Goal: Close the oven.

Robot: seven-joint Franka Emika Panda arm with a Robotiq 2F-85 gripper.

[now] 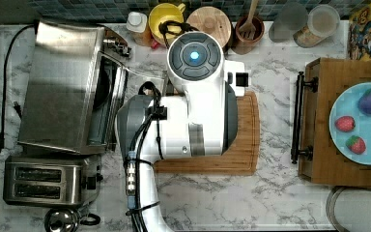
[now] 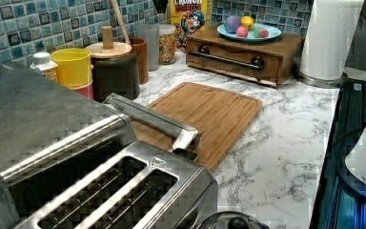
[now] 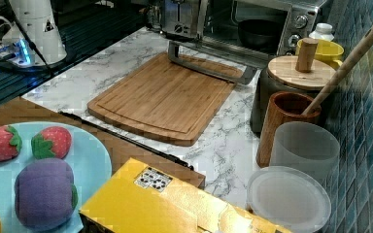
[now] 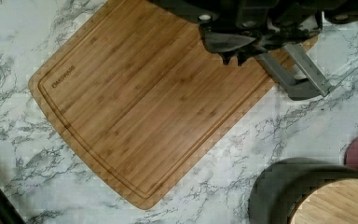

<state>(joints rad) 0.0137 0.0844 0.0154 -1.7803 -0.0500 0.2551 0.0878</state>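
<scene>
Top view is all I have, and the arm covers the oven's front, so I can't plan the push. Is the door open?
Observer: Yes. In the left view the oven has its door folded down, with the bar handle out over the edge of the cutting board.
Operator: Anything inside that could stop it shutting?
Observer: The right view shows a dark pan set back inside the cavity.
Operator: Is the handle up against the jars?
Observer: No. In the wrist view, bare marble shows between the handle and the dark canister.
</scene>
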